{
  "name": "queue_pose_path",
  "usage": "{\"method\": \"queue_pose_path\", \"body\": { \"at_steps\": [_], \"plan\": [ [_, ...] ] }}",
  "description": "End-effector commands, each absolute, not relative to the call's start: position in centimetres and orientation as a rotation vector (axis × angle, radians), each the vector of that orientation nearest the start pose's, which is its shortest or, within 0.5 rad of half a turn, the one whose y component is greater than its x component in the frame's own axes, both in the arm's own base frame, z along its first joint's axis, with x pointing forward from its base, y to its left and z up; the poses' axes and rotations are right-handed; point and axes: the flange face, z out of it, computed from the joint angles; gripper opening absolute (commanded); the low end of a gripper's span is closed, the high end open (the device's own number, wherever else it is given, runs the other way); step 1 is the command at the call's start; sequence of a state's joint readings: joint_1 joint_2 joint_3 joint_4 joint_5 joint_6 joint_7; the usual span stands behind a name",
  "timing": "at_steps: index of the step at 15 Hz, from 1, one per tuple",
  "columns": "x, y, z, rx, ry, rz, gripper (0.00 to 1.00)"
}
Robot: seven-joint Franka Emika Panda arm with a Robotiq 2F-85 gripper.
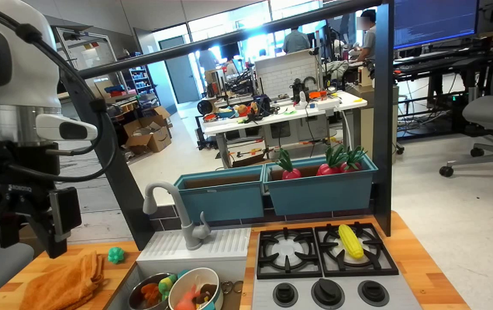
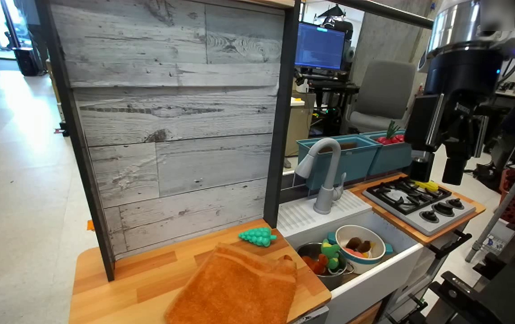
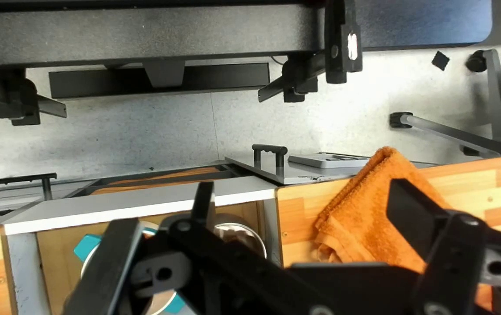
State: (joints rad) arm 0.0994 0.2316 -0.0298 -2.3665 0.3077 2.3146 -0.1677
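A: Condition of the pincer (image 2: 438, 170)?

B: Jaws wide apart, seen from here. It hangs in the air, tips down, well apart from the bench (image 2: 149, 274).

A: What lies nearest to it?

B: By the wrist view, an orange towel (image 2: 239, 288), a steel pot (image 2: 331, 282) and a white pot (image 2: 365, 267); which is closest, I cannot tell. One finger shows across the towel, the other across the sink (image 2: 376, 280).

A: Location of the towel?

B: On the bench, near the sink — lying rumpled, with one edge folded over. A green knobbly toy (image 2: 257, 236) lies just beside it, close to the dark post (image 2: 284, 112).

A: Contents of the sink?

B: Both pots, side by side. The steel pot holds a rust-coloured thing (image 2: 318, 265) and a green-and-yellow toy (image 2: 330, 252). The white pot, with blue-green handles, holds a pink piece (image 1: 187, 301) and brown pieces (image 1: 205, 292).

A: And past that?

B: A grey tap (image 1: 181, 206) rises behind the sink. On the stove (image 1: 304, 287), a yellow corn cob (image 1: 351, 242) lies across the burner (image 1: 340, 261) farther from the sink. Two blue-green tubs (image 1: 224, 200) sit behind tap and stove — the stove-side one holds red radishes (image 1: 329, 169) with green tops.
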Motion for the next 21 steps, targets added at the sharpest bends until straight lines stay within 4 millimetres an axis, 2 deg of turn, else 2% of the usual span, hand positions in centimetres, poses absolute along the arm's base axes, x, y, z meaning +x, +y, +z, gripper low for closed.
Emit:
{"method": "queue_pose_path", "body": {
  "at_steps": [1,6,7,8,10,12,14,15,16,18,21],
  "plan": [
    [47.6,3.8,20.9,-2.914,0.006,0.398,1.0],
    [47.7,3.8,20.9,-2.914,0.006,0.398,1.0],
    [47.7,4.2,21.1,-2.908,0.001,0.236,1.0],
    [48.1,4.8,21.2,-2.905,0.014,0.144,1.0],
    [48.9,7.5,20.7,-2.899,0.015,-0.025,1.0],
    [49.5,11.1,20.3,-2.891,-0.101,-0.171,1.0],
    [50.4,14.3,18.8,-2.899,-0.189,-0.19,1.0],
    [51.1,14.9,18.0,-2.916,-0.175,-0.192,1.0],
    [49.5,13.9,19.6,-2.905,-0.168,-0.162,1.0],
    [50.1,15.1,18.3,-2.912,-0.18,-0.163,1.0],
    [50.7,14.9,17.7,-2.913,-0.176,-0.161,1.0]
  ]
}}
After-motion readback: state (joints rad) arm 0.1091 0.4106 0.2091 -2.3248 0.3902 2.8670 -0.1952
